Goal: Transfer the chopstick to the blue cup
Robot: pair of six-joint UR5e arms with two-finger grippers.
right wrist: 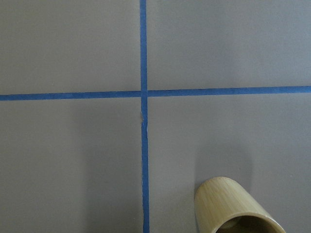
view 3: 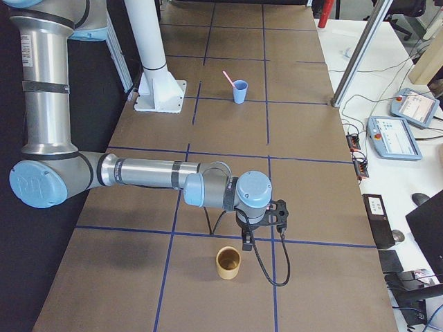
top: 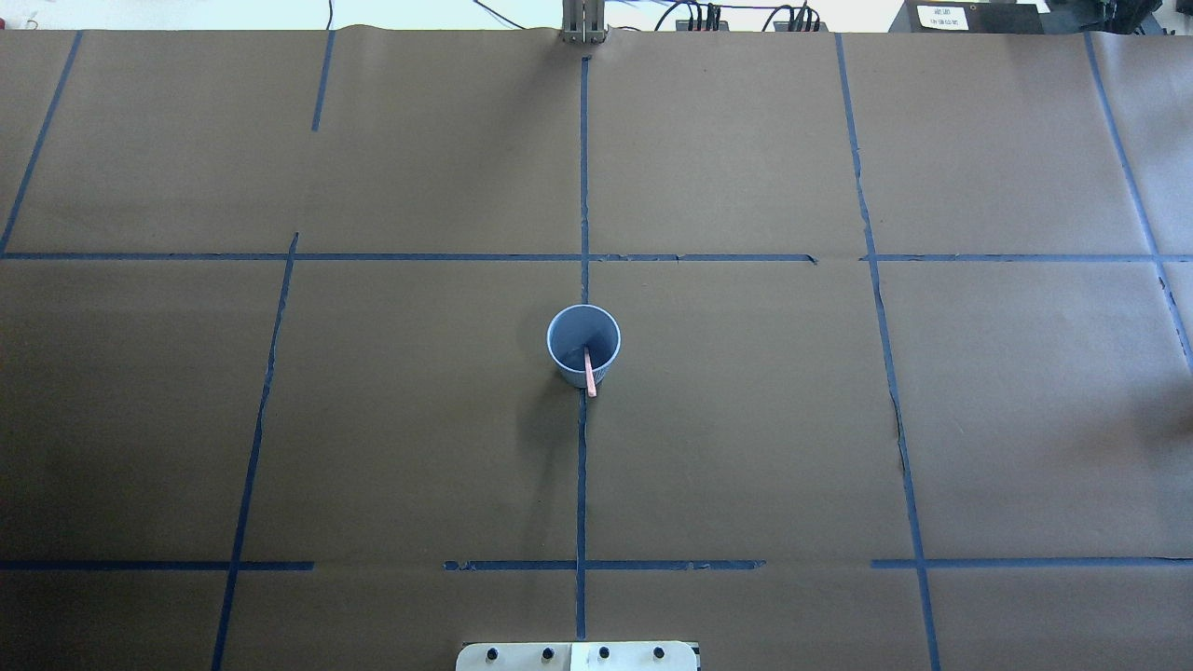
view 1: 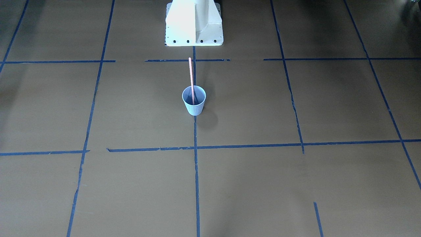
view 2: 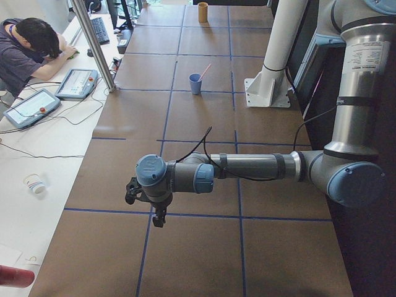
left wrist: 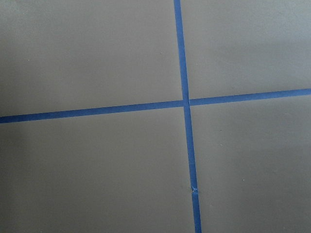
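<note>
Chopstick: stands tilted in the blue cup, lower end inside, upper end leaning over the rim toward the robot's base; the cup is upright on a blue tape line
Left gripper: hangs low, well apart from the cup; cannot tell if its fingers are open or closed
Right gripper: just beside a bamboo cup; finger state likewise cannot be told

front-facing and overhead views look steeply down from opposite sides, sharing the blue cup at mid-tabletop. side views look along it from either end. wrist cameras sit close above tape crossings.
</note>
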